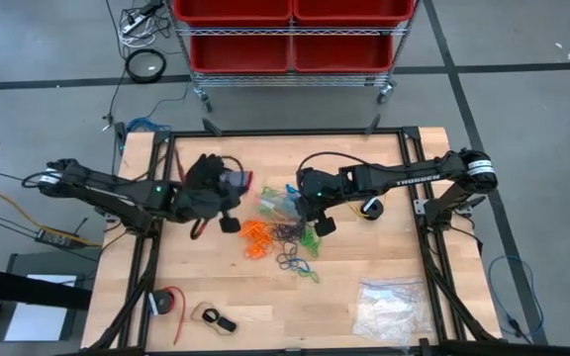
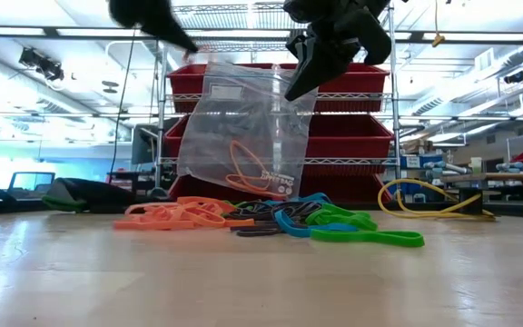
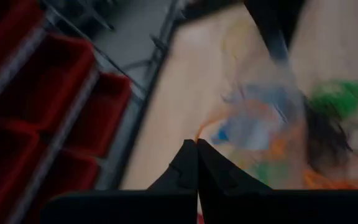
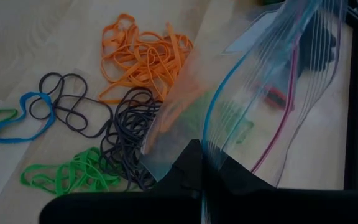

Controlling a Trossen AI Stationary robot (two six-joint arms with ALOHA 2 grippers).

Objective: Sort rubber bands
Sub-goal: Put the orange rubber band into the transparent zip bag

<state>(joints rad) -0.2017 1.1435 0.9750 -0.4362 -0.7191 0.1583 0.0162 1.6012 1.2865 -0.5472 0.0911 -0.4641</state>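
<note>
From above, a wooden table [image 1: 216, 287] stands on a grey floor, with red bins [image 1: 290, 35] on a wire rack behind it. The left arm reaches in from the side, and the left gripper [image 1: 234, 184] is shut on a thin orange band [image 1: 265, 195]. The right arm stretches across from the other side, and the right gripper [image 1: 303, 191] is pinched on the edge of a clear zip bag. Just in front of both grippers lie the rubber bands [image 1: 283, 237] in orange, black, green and blue. A second clear bag [image 1: 392, 307] lies well apart, near the table's front edge.

From table height, the zip bag [image 2: 243, 136] hangs down from above, tilted, with a few bands inside. The pile [image 2: 271, 222] lies on the wood right under it.

The left wrist view is blurry; its dark fingers [image 3: 188, 168] are pressed together.

In the right wrist view, the fingers [image 4: 194, 165] are clamped on the bag's edge [image 4: 253, 106]. Beside them lie orange bands [image 4: 145, 56], black bands [image 4: 126, 134], green bands [image 4: 67, 174] and one blue band [image 4: 27, 121].
</note>
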